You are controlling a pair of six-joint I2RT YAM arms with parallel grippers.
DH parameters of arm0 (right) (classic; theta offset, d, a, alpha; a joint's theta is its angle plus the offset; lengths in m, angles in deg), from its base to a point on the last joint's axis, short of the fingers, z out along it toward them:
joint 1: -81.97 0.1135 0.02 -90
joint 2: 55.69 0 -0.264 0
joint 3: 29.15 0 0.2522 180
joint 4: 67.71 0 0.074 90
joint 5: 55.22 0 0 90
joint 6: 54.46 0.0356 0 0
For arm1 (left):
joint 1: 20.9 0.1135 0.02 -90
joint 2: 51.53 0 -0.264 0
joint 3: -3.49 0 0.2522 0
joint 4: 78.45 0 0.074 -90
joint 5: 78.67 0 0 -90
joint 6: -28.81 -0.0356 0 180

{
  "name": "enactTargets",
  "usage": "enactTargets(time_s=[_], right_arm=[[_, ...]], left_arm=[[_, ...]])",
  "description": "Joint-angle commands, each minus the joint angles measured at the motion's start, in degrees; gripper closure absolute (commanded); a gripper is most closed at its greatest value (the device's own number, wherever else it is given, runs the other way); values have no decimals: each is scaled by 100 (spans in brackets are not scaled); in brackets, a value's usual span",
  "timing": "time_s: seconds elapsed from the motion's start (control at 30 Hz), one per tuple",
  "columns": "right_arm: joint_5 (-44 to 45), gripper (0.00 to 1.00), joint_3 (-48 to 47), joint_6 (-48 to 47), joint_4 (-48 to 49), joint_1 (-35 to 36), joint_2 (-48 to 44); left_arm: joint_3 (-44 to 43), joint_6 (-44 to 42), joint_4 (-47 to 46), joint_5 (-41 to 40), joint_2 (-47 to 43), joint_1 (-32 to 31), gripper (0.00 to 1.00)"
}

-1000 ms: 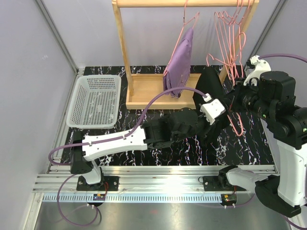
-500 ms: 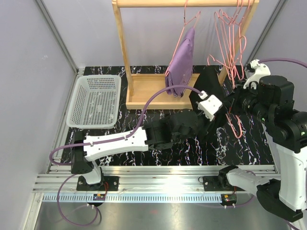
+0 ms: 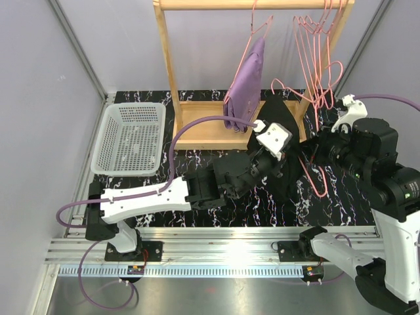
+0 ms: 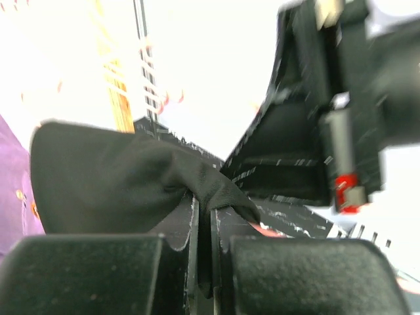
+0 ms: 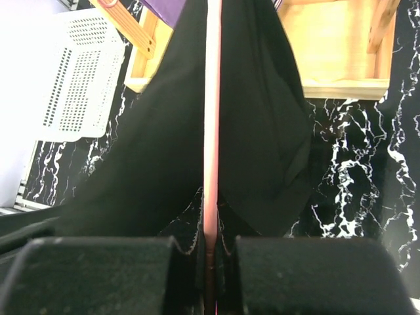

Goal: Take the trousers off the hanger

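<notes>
The black trousers (image 3: 283,118) hang over the bar of a pink hanger (image 3: 306,172) just in front of the wooden rack. My right gripper (image 3: 314,152) is shut on that hanger; in the right wrist view the pink bar (image 5: 211,98) runs between the closed jaws of the gripper (image 5: 211,244), with black cloth (image 5: 262,118) on both sides. My left gripper (image 3: 286,146) is shut on a fold of the black trousers (image 4: 118,177), pinched between the jaws (image 4: 205,226). The lilac trousers (image 3: 244,88) hang on another pink hanger on the rack.
The wooden rack (image 3: 167,59) stands on its base (image 3: 203,121) at the back. Several empty pink hangers (image 3: 318,46) hang at its right end. A white basket (image 3: 131,138) sits at the left. Grey walls close in both sides.
My left gripper has moved up, pulling the black trousers with it. The hanger in my right gripper has shifted and tilted with it.
</notes>
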Motion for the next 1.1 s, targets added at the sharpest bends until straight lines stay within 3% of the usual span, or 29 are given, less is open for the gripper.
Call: enactTargets(time_s=[0.0,0.43,0.83,1.07], right_arm=[[19,100,290,109,711,8,-185],[-157,100,1547,373,1010,-1,-904],[-561,100,2453,373,1186,8,-1538],[-878,100,2656,356,1292,8,-1679]], left_arm=[[-388,-373,-1194,-165,-458,-109,100],[-1618,-1156,-1238,-262,-476,-135,100],[-1935,-1816,-1730,-403,-756,-162,100],[-1952,-1877,-1625,685,-1108,-162,100]])
